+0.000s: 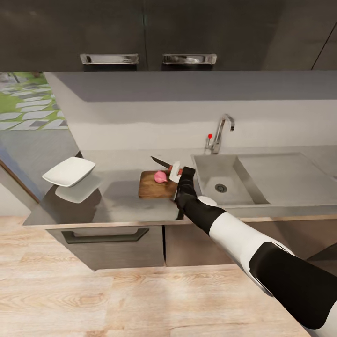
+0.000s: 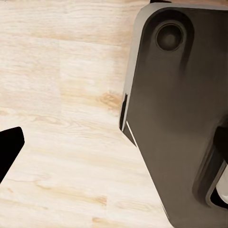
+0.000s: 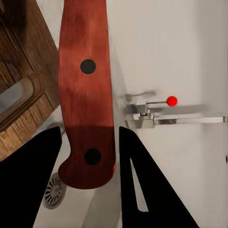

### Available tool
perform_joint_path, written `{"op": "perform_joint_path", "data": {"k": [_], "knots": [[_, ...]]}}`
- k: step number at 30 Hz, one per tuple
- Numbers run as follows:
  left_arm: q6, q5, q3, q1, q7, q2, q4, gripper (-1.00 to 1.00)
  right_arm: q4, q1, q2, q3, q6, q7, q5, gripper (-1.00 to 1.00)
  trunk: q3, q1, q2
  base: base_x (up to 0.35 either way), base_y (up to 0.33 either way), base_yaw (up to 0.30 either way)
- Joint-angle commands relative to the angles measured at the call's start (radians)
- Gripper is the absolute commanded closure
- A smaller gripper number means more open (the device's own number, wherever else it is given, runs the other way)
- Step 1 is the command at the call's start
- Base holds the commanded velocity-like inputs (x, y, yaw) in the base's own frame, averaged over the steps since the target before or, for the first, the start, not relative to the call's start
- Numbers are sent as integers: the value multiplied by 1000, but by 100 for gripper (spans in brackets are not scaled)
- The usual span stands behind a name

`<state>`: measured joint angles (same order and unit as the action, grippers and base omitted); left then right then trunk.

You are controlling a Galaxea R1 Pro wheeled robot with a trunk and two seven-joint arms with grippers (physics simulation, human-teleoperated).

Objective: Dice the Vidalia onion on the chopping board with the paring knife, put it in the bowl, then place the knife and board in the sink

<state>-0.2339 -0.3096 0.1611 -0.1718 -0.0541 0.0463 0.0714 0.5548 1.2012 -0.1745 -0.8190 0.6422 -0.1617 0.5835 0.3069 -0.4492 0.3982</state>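
Head view: right gripper (image 1: 177, 172) clamped on the paring knife (image 1: 164, 164), red handle between the two fingers, dark blade pointing out toward 10 o'clock over the far edge of the chopping board (image 1: 154, 187). Vidalia onion (image 1: 160, 176) sits whole and pink on the board, just beside the gripper at its 9 o'clock, under and slightly in front of the blade; can't tell if the blade touches it. The board lies flat on the countertop (image 1: 117, 201), its right end just beside the left rim of the sink (image 1: 243, 185). Right arm (image 1: 243, 243) reaches in from 5 o'clock of the frame, crossing the counter's front edge.

Sink basin with round drain at 3 o'clock of the gripper, near; chrome faucet (image 1: 222, 131) with small red knob at about 1 o'clock, at the back wall. White bowl (image 1: 69, 171) well apart at 9 o'clock, near the counter's left end, mirrored in the glossy slab. Dark upper cabinets (image 1: 150, 32) with chrome handles across the top.

Right wrist view: red handle of the paring knife (image 3: 86, 99), two dark rivets, pinched between black fingers (image 3: 142, 190); board's slot handle (image 3: 19, 102), the sink drain (image 3: 53, 190) and the faucet (image 3: 185, 116) behind it.

Left wrist view: light wood floor (image 2: 61, 118) and the robot's dark base (image 2: 180, 118); two black fingertips wide apart at the left and right frame edges, left gripper open
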Motion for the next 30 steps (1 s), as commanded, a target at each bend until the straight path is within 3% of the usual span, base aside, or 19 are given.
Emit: {"op": "perform_joint_path", "data": {"k": [1,30], "knots": [[-7,-5,9,-2,-1,0,4,-100,-1,1,0,-6,7,-2,1,100,2,-1,2,105,-106,0],[-7,-5,9,-2,-1,-1,5,-100,-1,1,0,-6,6,0,-1,100,2,-1,2,6,-6,0]]}}
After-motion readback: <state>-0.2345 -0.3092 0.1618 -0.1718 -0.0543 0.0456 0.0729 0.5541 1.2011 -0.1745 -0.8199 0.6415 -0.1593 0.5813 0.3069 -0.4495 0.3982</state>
